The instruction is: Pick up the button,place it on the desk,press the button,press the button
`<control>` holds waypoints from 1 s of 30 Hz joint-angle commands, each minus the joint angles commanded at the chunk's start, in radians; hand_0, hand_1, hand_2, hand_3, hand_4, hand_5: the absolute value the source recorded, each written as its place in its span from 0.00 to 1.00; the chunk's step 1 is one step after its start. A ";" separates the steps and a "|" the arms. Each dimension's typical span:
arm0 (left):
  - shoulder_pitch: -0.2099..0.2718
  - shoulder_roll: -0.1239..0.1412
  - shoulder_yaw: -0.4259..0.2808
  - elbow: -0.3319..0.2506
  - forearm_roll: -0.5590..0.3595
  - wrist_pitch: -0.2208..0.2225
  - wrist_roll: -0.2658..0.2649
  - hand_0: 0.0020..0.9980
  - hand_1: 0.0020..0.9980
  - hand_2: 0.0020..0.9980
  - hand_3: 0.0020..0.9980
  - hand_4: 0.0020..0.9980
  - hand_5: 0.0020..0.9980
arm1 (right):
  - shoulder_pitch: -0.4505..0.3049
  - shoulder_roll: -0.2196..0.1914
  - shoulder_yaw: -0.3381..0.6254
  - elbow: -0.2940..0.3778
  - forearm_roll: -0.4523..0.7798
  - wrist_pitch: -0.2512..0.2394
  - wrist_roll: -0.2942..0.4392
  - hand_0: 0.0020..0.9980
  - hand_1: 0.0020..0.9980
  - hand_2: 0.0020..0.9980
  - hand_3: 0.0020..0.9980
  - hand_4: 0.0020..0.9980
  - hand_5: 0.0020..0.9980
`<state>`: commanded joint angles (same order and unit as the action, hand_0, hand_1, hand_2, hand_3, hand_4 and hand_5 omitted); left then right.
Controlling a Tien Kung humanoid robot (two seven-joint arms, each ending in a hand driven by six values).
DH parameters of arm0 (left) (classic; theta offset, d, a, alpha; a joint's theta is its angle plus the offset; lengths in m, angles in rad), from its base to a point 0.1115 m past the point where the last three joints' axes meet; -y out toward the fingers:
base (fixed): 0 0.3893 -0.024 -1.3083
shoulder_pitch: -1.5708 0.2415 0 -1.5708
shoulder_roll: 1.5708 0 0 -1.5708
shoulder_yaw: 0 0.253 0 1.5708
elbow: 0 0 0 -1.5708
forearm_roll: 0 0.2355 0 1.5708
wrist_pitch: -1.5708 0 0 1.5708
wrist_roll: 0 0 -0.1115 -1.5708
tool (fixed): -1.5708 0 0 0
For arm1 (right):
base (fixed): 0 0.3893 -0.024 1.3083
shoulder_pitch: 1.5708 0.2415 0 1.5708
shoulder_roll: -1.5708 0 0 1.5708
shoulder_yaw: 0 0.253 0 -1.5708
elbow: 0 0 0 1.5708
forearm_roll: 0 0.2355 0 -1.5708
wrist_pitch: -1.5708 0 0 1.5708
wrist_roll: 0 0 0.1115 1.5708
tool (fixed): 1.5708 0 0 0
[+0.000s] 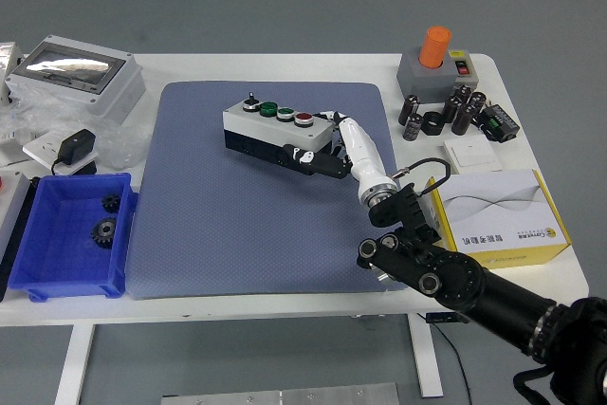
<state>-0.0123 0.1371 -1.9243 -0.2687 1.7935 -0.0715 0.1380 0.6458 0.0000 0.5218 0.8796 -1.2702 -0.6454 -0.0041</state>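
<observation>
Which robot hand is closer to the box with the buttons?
Right. The right hand grips the button box at its right end, above the blue mat. The left hand isn't in the picture.

Button box (pixel 270 132): grey top, black lower half, long rectangular body. Top carries a small toggle, two green buttons, one red, in a row. Held angled above the blue mat (pixel 237 234), upper centre, top face up.

Mat (pixel 218 234) open front/left — blue bin (pixel 66 234) at edge
</observation>
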 joint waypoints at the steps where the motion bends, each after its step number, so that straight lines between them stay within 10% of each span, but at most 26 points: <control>1: 0.000 0.000 0.000 0.000 0.000 0.000 0.000 0.78 0.75 0.72 0.81 0.91 0.65 | 0.000 0.000 0.000 0.000 0.004 0.000 0.003 0.02 0.17 0.20 0.25 0.40 0.20; 30: 0.001 -0.002 -0.002 -0.003 0.003 0.009 -0.006 0.78 0.76 0.73 0.81 0.92 0.65 | -0.028 -0.013 -0.004 0.064 0.200 0.018 0.128 0.02 0.17 0.20 0.25 0.35 0.22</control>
<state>-0.0109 0.1346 -1.9260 -0.2712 1.7966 -0.0621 0.1324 0.6174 -0.0129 0.5175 0.9436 -1.0697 -0.6274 0.1237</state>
